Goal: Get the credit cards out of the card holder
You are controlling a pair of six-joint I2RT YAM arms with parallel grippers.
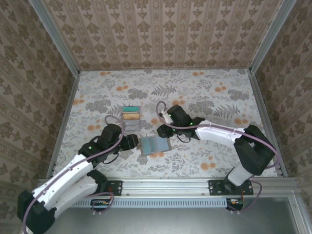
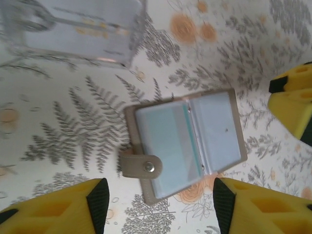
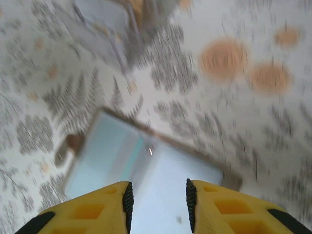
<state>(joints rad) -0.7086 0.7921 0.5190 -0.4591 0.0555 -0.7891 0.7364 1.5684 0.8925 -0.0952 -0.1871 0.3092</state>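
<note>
Holder (image 2: pixel 214 131) lies open flat on desk (image 2: pixel 73 126), mid-front, between the two hands, snap tab toward the left arm. A striped card stack (image 1: pixel 130 115) sits apart, just beyond the holder, so some cards look to be out already. Teal card (image 2: pixel 163 146) is in the left page slot. The right page looks pale and maybe empty, can't tell.

Left hand (image 2: pixel 160 200) is above the holder's near edge, jaws wide, nothing between them, not touching. Right hand (image 3: pixel 157 204) hovers over the holder's other side, jaws narrow with a gap and nothing seen clamped. That view is blurred, so contact is unclear.

Progress: partway, I'd say. At least the teal card is left to pull, and neither hand has a card now. Likely step: pin the holder and pinch a card edge.
</note>
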